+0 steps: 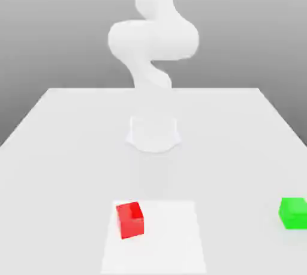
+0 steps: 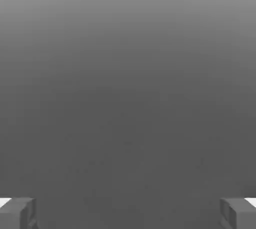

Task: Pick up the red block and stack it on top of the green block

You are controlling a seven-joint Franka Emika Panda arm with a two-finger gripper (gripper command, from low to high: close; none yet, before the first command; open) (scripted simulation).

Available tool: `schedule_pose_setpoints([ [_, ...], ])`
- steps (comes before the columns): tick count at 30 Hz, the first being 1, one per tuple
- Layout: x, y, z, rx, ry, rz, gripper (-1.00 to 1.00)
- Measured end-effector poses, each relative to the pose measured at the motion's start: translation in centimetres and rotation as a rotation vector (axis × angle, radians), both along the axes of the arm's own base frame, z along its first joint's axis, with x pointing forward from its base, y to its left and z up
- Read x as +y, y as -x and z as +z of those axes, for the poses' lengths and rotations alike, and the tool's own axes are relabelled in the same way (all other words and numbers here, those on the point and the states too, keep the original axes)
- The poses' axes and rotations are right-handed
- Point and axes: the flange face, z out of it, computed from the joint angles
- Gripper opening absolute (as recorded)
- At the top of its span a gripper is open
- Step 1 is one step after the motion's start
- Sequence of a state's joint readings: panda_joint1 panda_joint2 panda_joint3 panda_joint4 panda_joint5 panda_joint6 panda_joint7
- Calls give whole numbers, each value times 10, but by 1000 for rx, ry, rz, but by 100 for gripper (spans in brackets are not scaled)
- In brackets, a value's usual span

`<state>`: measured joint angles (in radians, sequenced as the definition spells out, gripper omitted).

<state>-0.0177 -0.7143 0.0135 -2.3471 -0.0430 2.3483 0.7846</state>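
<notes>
In the hand view the gripper (image 2: 128, 215) is holding its two fingers wide apart, with nothing showing between them, only a plain grey expanse beyond. Going outward to the exterior view, I'm seeing the white arm (image 1: 154, 39) rising from its base on the pale table (image 1: 240, 148), and the red block (image 1: 132, 223) is resting on the near part of that table, on a paler rectangular patch (image 1: 174, 238), close to the edge of it on the exterior view's left. The green block (image 1: 294, 214) is sitting well apart, out by the exterior view's right border. To my eye the red one is probably going to handle as a light, stiff little thing, not fragile, though its smooth faces may be letting it slide if the pads are meeting it unevenly. I'd be taking it from above, by two opposite upright sides at about mid-height, with the jaws squared to those sides so that it isn't twisting as they are closing; gripping it corner to corner would be asking for a slip. As for which way it is pointing, it's looking like a cube, so no long axis is standing out; it is lying flat but turned a little, its edges running askew to the borders of the patch, while the green one is appearing more nearly square to the table, so a slight turn of the wrist may be needed before stacking.
</notes>
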Motion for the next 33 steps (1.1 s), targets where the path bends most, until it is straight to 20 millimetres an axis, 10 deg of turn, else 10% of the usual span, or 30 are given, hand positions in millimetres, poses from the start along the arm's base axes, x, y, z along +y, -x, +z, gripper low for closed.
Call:
schedule_pose_setpoints([
  [9, -29, -68, -217, 353, 139, 76, 0],
  [19, -52, -20, -431, 685, 76, 251, 0],
  [27, -51, -10, -509, 715, 56, 276, 0],
  [28, -51, -9, -515, 716, 57, 277, -100],
  [33, -51, -9, -515, 717, 57, 276, -100],
])
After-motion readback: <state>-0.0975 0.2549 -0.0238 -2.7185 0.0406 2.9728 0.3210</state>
